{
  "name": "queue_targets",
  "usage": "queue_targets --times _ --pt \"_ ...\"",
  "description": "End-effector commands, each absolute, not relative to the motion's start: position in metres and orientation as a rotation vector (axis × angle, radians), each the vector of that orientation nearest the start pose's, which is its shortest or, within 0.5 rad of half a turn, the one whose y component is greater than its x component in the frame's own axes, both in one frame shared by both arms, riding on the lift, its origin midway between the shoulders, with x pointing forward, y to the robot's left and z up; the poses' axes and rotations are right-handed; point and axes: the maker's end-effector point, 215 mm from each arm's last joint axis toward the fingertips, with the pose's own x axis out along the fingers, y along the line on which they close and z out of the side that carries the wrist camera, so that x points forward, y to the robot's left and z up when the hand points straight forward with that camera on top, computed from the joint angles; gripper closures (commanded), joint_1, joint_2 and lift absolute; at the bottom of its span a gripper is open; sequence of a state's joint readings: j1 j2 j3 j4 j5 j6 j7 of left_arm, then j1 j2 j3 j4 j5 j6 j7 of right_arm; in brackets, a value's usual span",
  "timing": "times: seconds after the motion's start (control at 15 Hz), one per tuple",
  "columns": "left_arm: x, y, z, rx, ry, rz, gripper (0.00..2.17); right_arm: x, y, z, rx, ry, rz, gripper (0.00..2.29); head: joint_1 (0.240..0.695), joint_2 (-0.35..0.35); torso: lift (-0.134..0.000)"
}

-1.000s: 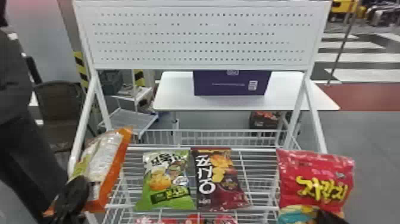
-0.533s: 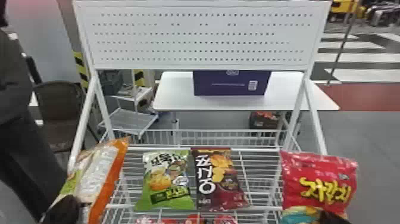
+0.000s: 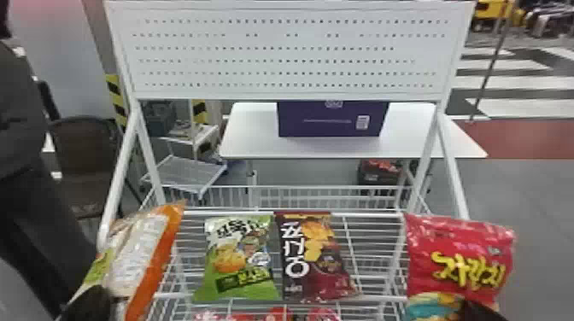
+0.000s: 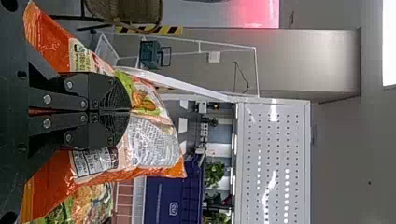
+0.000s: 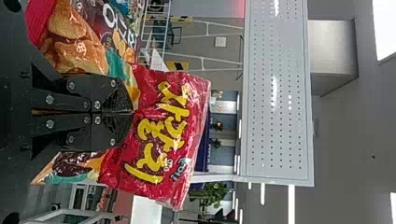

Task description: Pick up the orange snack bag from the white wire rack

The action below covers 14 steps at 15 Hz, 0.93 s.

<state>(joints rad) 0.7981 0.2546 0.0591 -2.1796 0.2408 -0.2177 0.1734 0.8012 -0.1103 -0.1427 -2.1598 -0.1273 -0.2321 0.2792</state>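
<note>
At the rack's left side in the head view, the orange snack bag (image 3: pixel 139 260) leans at a tilt, with my left gripper (image 3: pixel 87 305) at its lower part. The left wrist view has my left gripper (image 4: pixel 130 110) shut on the orange snack bag (image 4: pixel 154 144), its fingers together over the crinkled film. My right gripper (image 5: pixel 133 112) is shut against a red snack bag (image 5: pixel 161 135) in the right wrist view. In the head view my right gripper (image 3: pixel 476 309) is at the bottom right, low on the red bag (image 3: pixel 461 252). The white wire rack (image 3: pixel 371 239) stands between the two bags.
A green bag (image 3: pixel 239 260) and a dark maroon bag (image 3: pixel 318 256) lie side by side on the rack, with red packs (image 3: pixel 265 315) below. Behind rise a white perforated panel (image 3: pixel 290 53) and a table (image 3: pixel 252 136) with a purple box (image 3: pixel 333 121).
The orange bag has shifted and turned a little in my left gripper's hold, its printed back more in view. The red bag has moved slightly right with my right gripper.
</note>
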Motion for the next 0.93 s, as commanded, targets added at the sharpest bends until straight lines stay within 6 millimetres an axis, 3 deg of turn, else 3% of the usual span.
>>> queue_targets --times 0.0,0.87 --pt "0.3648 0.2986 -0.3134 -0.020 -0.021 0.076 1.98 0.3519 -0.2417 -0.3190 -0.059 -0.024 0.233 2.22 0.499 0.000 0.000" --pt "0.3637 0.2952 -0.3174 -0.023 -0.013 0.070 1.98 0.3527 -0.2504 -0.3152 -0.041 -0.031 0.184 2.22 0.499 0.000 0.000"
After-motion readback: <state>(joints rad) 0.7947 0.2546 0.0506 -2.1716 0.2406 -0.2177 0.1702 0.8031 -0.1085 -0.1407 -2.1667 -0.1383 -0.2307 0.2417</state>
